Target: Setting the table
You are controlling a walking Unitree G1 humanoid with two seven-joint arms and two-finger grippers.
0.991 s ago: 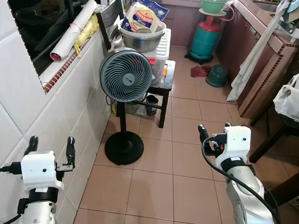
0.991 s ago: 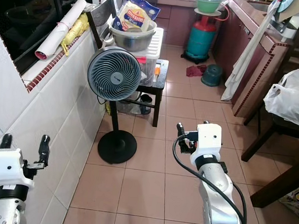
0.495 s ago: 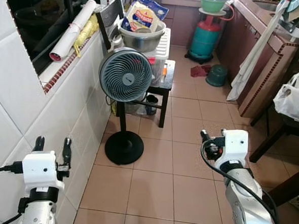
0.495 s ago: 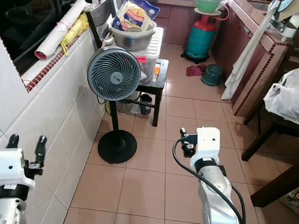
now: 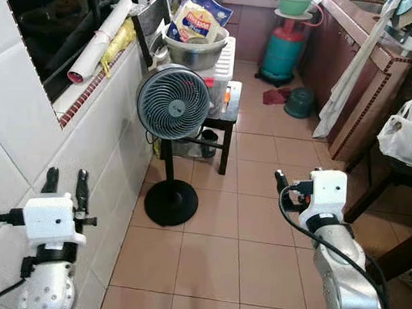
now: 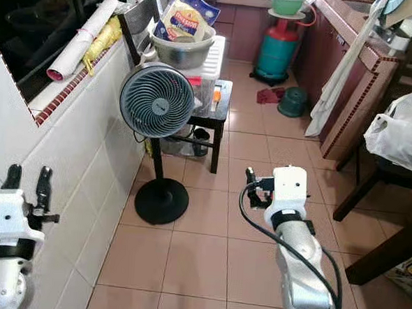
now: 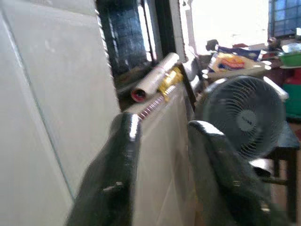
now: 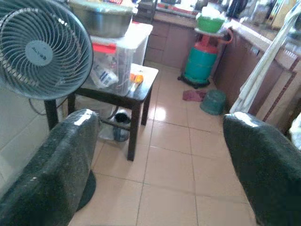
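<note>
No tableware lies within reach of either gripper. My left gripper (image 5: 66, 182) is raised at the lower left, close to the white tiled wall (image 5: 24, 150). It is open, its black fingers (image 7: 117, 174) a narrow gap apart with nothing between them. My right gripper (image 5: 287, 183) is held over the tiled floor at the centre right, also open and empty. Its fingers (image 8: 51, 169) stand wide apart and point along the open floor. A metal bowl (image 5: 195, 52) holding a food packet (image 5: 198, 17) sits on a plastic box behind the fan.
A standing fan (image 5: 173, 102) and a small black table (image 5: 230, 110) stand ahead on the left. A teal gas cylinder (image 5: 286, 51) is at the back. At the right are a counter (image 5: 368, 73) with a hanging cloth, a white bag (image 5: 408, 132) and dark furniture (image 5: 395, 257). Brown floor tiles lie between my arms.
The left gripper's fingers have drawn closer together and the left arm has shifted slightly left. The right gripper dipped, then rose back a little.
</note>
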